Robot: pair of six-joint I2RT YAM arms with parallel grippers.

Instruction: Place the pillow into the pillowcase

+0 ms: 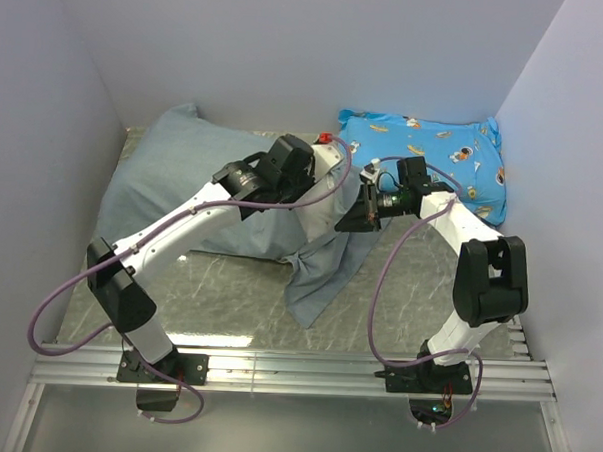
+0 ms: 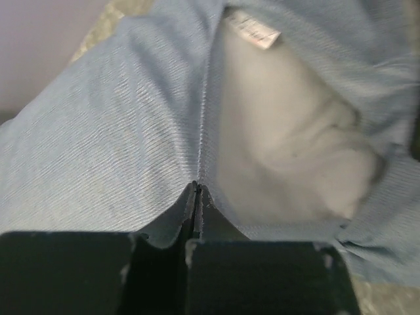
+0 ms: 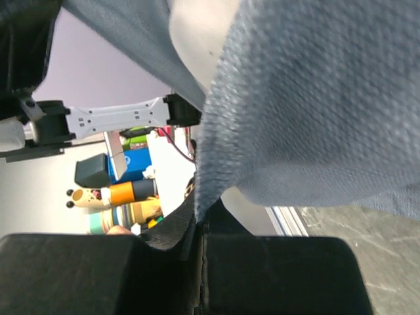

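Note:
The grey-blue pillowcase lies bulging at the back left, and its loose open end droops toward the middle. The white pillow shows inside the opening, under a small sewn label, and it also shows in the right wrist view. In the top view the pillow is mostly covered by the case. My left gripper is shut on the seamed edge of the pillowcase. My right gripper is shut on the pillowcase's hem and holds it lifted. The two grippers are close together at the opening.
A bright blue cartoon-print cushion lies at the back right against the wall. White walls close in the left, back and right sides. The marbled tabletop shows in front of the case. A metal rail runs along the near edge.

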